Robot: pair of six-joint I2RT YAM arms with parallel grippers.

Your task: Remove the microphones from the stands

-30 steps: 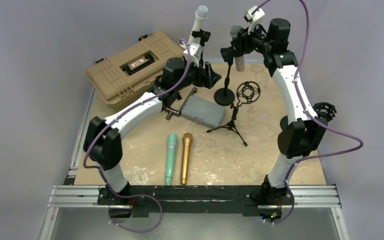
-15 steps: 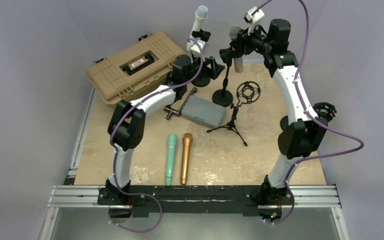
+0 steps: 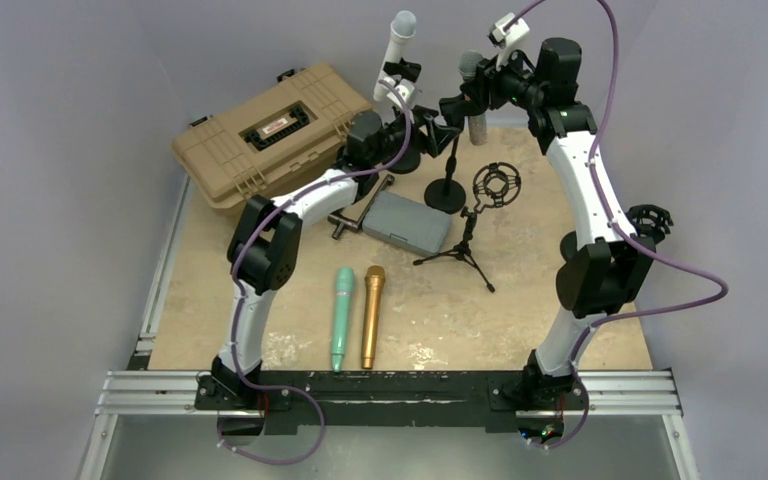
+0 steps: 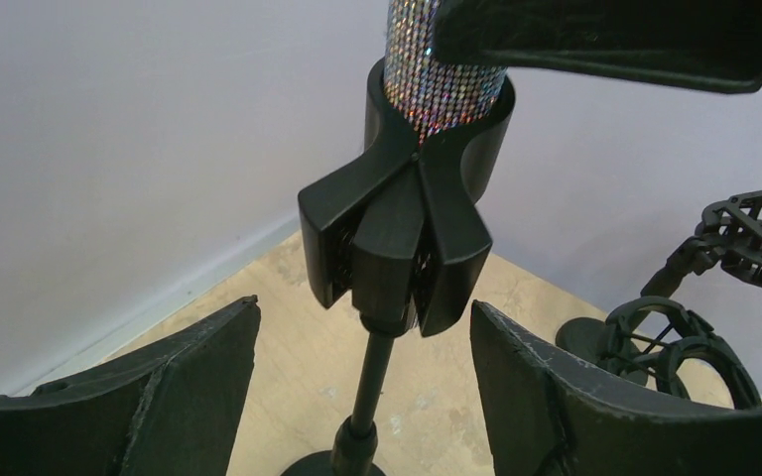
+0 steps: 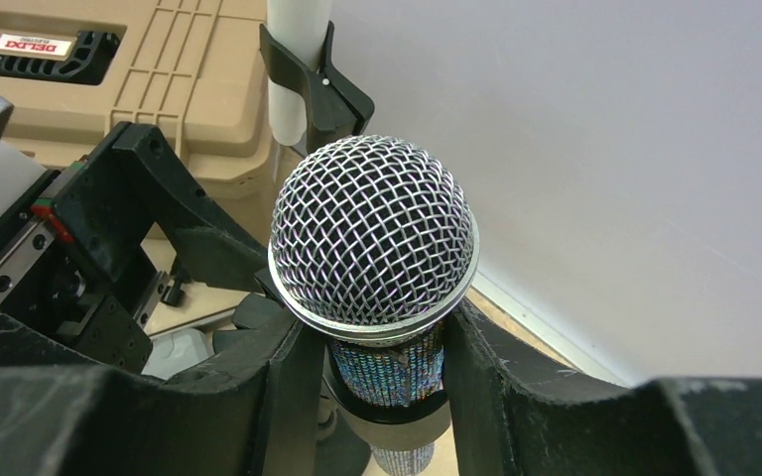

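Right wrist view: my right pincer (image 5: 382, 367) is closed on the microphone (image 5: 372, 243). Its fingers (image 5: 288, 397) press either side of the glittery body just under the mesh head, above the black clip that seats it. A high grip makes sense: it leaves the clip free and lets me draw straight up along the body's axis. Left wrist view: my left pincer (image 4: 362, 307) is open, one finger on each side of the stand (image 4: 372, 382), level with the pole just below the clip (image 4: 397, 228) and touching nothing. Judged purpose: close there and brace the stand, so the base does not lift or tip with the pull. The microphone sits upright in the clip at the far side of the table (image 3: 520, 320), right of a white microphone (image 3: 398, 40) on its own stand and a tan case (image 3: 270, 130). Step in hand: brace, then lift; removal not yet begun. Risk: the clip looks snug, and pulling before the left closes could drag the whole stand along.
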